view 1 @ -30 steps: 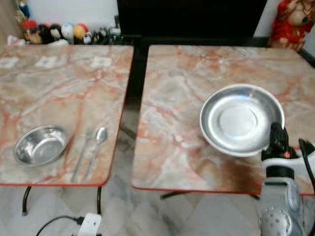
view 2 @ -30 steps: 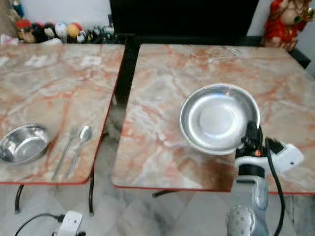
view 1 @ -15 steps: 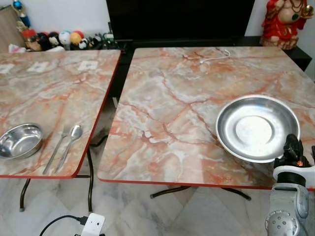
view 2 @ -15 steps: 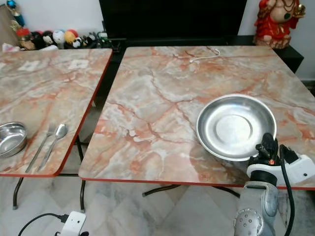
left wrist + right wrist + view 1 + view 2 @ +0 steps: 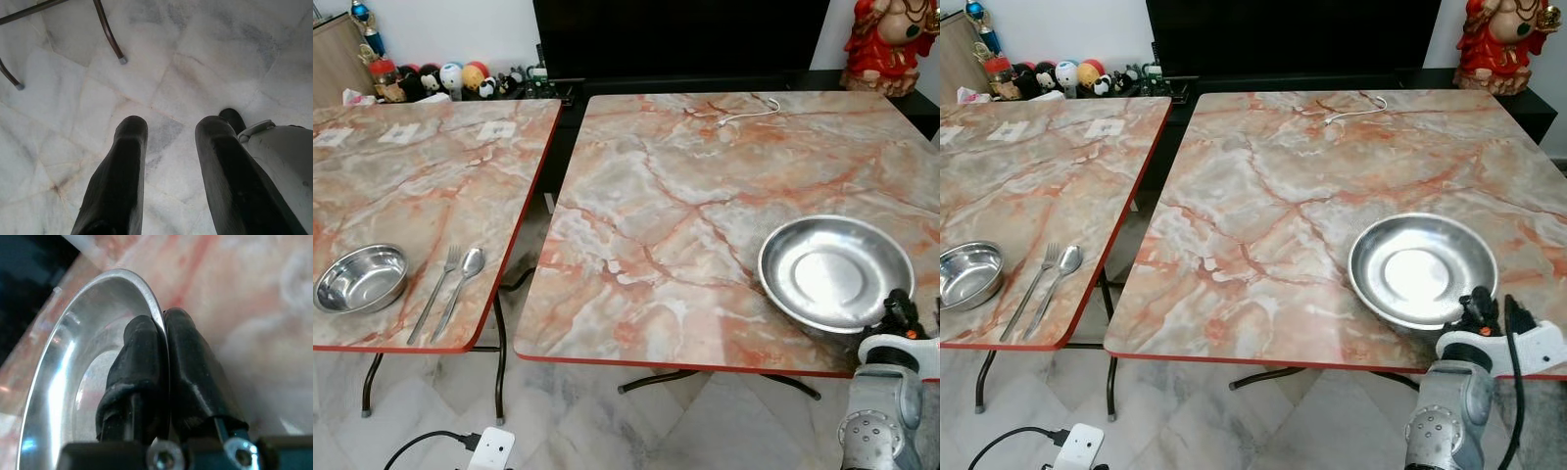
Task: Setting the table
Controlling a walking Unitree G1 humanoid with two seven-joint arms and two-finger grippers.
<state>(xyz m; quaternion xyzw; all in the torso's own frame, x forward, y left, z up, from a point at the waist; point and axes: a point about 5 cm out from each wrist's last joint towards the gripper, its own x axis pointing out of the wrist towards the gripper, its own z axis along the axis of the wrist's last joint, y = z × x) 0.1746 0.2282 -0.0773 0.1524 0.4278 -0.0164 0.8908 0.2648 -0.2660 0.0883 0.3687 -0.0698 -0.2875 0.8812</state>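
Evidently the right gripper [image 5: 164,377] pinches the near rim of the steel plate [image 5: 835,273], one finger inside and one outside, to carry or slide it flat at the right table [image 5: 666,196]'s front edge (left gripper [image 5: 168,166] hangs parted over the floor).

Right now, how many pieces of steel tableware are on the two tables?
4. On the left table: a bowl, a fork and a spoon side by side. On the right table: a plate, its rim pinched by the right gripper.
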